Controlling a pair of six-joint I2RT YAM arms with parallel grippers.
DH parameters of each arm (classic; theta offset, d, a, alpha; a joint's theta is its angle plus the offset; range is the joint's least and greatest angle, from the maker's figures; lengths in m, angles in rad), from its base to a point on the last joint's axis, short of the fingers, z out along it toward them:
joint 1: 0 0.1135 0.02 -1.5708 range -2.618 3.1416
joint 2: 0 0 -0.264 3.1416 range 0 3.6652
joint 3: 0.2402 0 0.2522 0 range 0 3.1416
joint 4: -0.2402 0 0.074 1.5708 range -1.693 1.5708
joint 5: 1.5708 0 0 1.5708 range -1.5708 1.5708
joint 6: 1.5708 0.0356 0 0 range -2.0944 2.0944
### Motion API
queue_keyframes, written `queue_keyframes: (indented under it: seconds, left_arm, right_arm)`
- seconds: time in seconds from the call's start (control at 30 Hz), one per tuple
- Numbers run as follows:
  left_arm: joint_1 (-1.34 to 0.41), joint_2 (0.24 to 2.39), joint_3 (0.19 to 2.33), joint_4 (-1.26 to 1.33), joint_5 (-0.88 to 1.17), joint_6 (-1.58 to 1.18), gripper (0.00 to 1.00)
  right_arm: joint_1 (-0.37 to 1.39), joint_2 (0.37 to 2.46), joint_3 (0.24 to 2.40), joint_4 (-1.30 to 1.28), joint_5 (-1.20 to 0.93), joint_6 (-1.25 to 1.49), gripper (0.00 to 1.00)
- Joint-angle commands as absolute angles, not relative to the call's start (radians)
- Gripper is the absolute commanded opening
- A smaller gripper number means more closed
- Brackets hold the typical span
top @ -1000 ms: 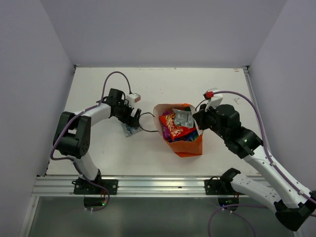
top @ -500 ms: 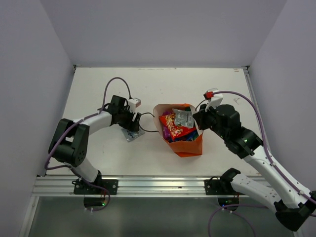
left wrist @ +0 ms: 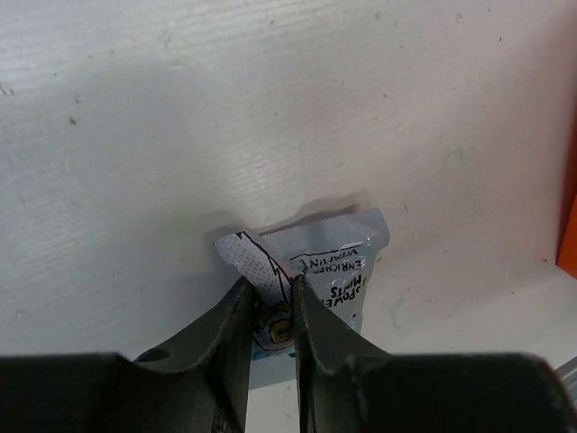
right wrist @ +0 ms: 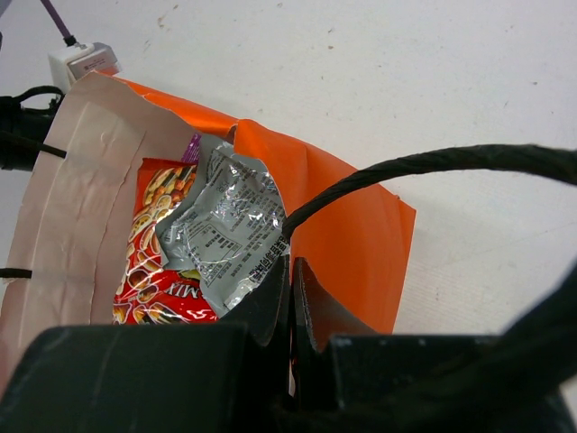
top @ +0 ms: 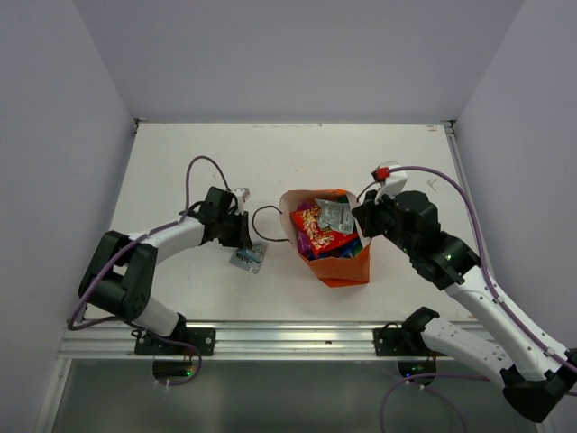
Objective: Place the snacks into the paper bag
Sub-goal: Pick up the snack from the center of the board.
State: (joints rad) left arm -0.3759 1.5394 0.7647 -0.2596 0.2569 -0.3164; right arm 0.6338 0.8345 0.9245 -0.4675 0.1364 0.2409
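A small silver-grey packet (top: 249,261) (left wrist: 335,255) lies on the white table left of the paper bag. My left gripper (top: 244,245) (left wrist: 270,290) is closing on one corner, jaws around the foil. The orange paper bag (top: 348,267) (right wrist: 353,224) stands with its mouth open upward. Inside it I see a red snack (top: 315,234) (right wrist: 151,236), a crumpled silver snack (top: 335,214) (right wrist: 227,224) and a sliver of a magenta one (right wrist: 192,147). My right gripper (top: 363,225) (right wrist: 290,267) is shut on the bag's right rim beside a black cord handle (right wrist: 406,171).
The bag's other black cord loop (top: 263,219) sticks out in the air between the left gripper and the bag. A metal rail (top: 270,338) runs along the near table edge. Grey walls enclose the table on three sides.
My left arm has swung toward the near side and its jaws have nearly closed on the silver-grey packet, which slid nearer and rightward. The right arm and the bag have not moved.
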Motion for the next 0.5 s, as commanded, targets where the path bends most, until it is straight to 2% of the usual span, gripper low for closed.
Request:
queue_keyframes:
  seconds: [0.0, 0.17, 0.27, 0.47]
  left_arm:
    - [-0.39, 1.476, 0.712, -0.229, 0.195, -0.512, 0.23]
    - [-0.391, 1.399, 0.686, -0.215, 0.108, -0.621, 0.1]
    - [-0.391, 1.344, 0.73, -0.268, 0.022, -0.627, 0.06]
    - [-0.391, 1.23, 0.88, -0.347, -0.077, -0.58, 0.05]
  right_arm:
    - [0.635, 0.818, 0.936, -0.439, 0.12, 0.229, 0.0]
    - [0.635, 0.815, 0.939, -0.443, 0.121, 0.229, 0.0]
    - [0.635, 0.813, 0.939, -0.442, 0.121, 0.229, 0.0]
    - [0.635, 0.821, 0.943, -0.442, 0.126, 0.232, 0.0]
